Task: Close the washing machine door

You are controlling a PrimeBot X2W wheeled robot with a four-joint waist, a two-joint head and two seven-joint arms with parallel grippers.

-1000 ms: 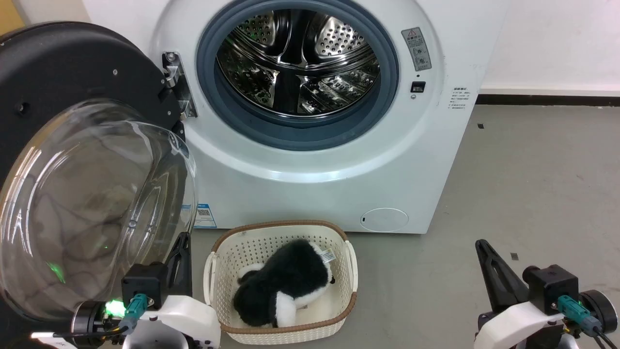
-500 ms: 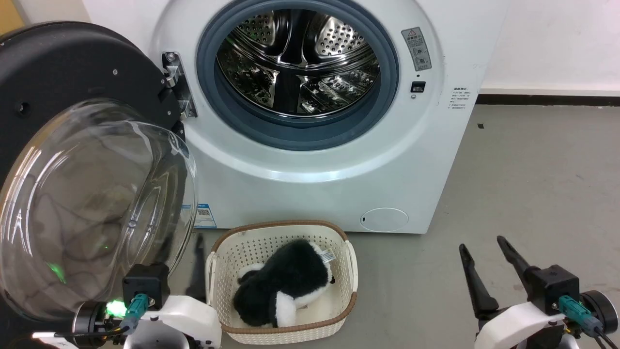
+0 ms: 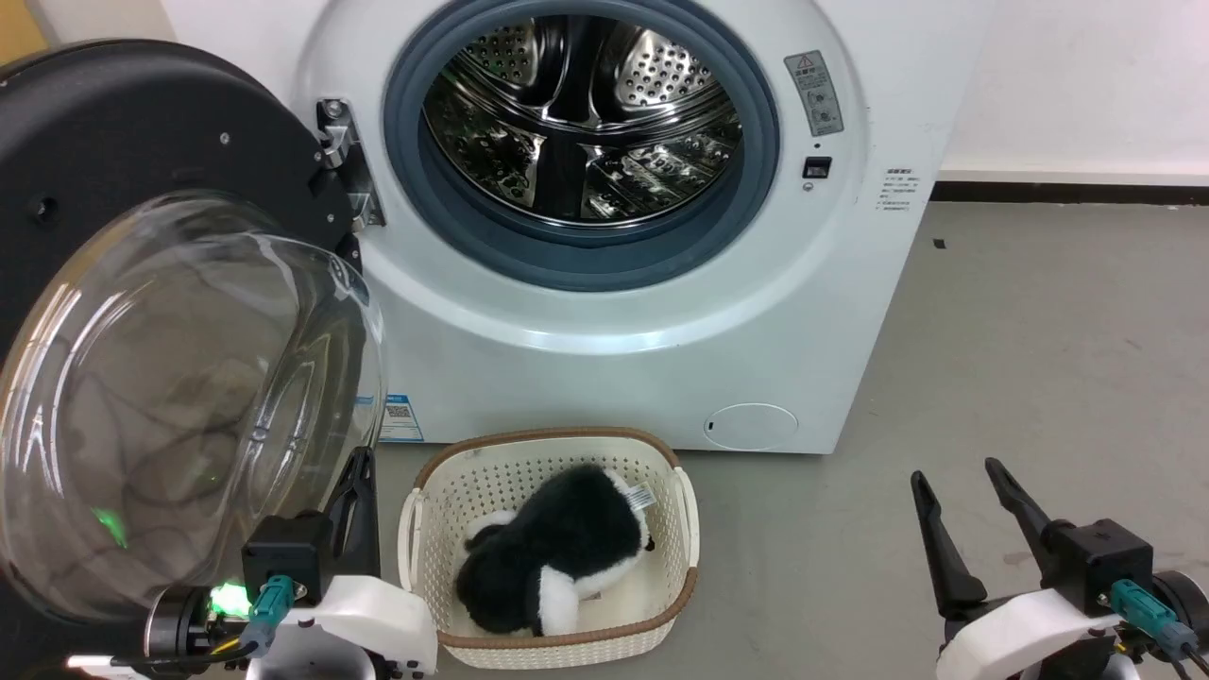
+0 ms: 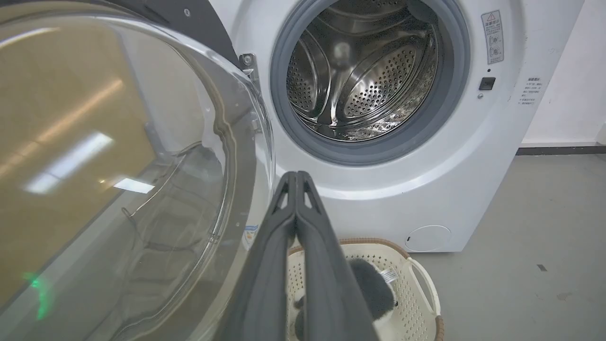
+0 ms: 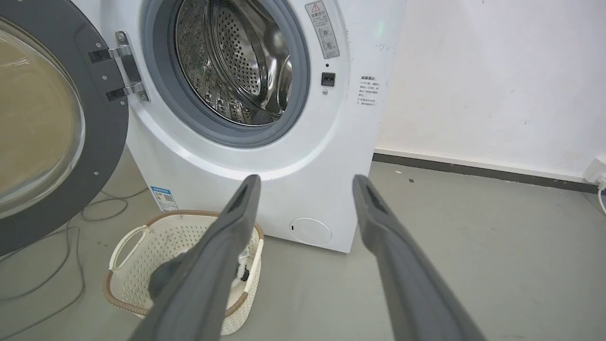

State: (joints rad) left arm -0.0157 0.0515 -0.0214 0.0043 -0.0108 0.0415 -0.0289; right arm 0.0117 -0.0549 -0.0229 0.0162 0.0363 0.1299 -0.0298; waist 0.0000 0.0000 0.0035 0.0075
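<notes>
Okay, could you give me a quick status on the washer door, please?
Left gripper shut, empty, low beside door. Right gripper open, empty. Door wide open. Basket on floor before washer, possibly near door's swing.

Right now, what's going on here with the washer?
A two-armed robot faces a washing machine whose door hangs wide open to the robot's left. The left gripper is shut on nothing, close beside the door's glass window; the right gripper is open above the floor. A basket holding a plush toy sits in front.
</notes>
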